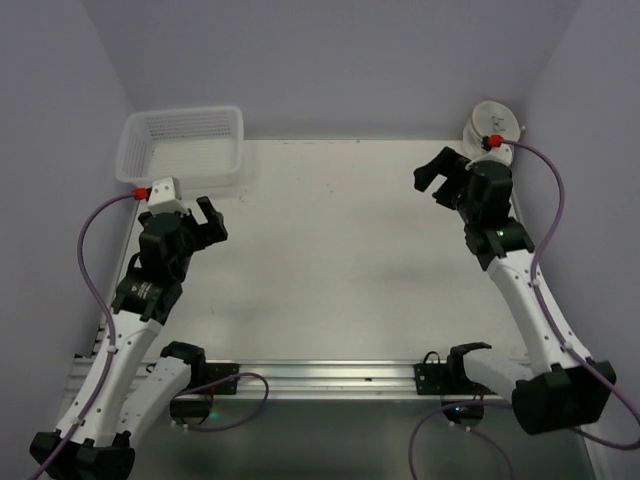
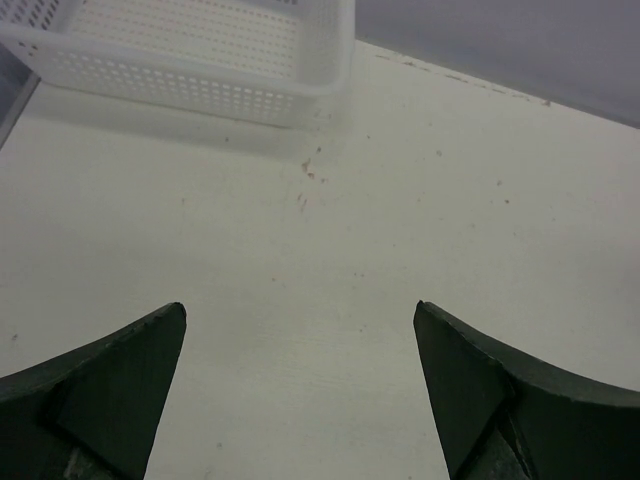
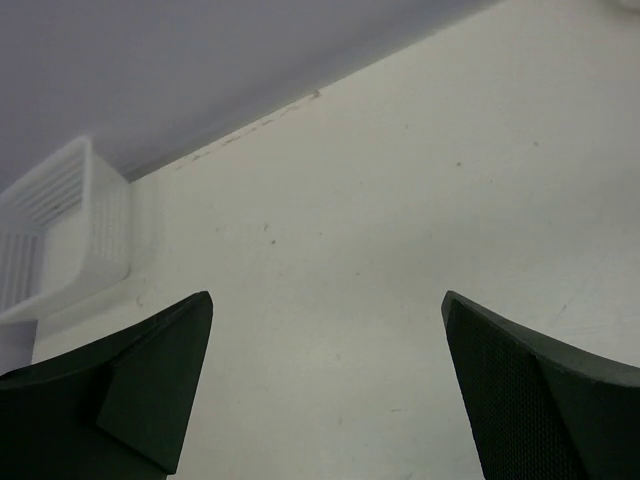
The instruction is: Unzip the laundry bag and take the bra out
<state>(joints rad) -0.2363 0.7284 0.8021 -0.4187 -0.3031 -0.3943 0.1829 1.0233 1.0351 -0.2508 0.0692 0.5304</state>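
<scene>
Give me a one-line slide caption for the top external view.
Left gripper open near the mesh basket, right gripper open near the laundry bag in the far right corner.

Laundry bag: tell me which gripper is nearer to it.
Right. The right gripper hangs just left of the laundry bag in the far right corner; the left gripper is across the table, beside the white basket.

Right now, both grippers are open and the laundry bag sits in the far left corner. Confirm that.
Not quite: the laundry bag sits in the far right corner, as the top external view shows. The left gripper and right gripper are indeed open.
</scene>
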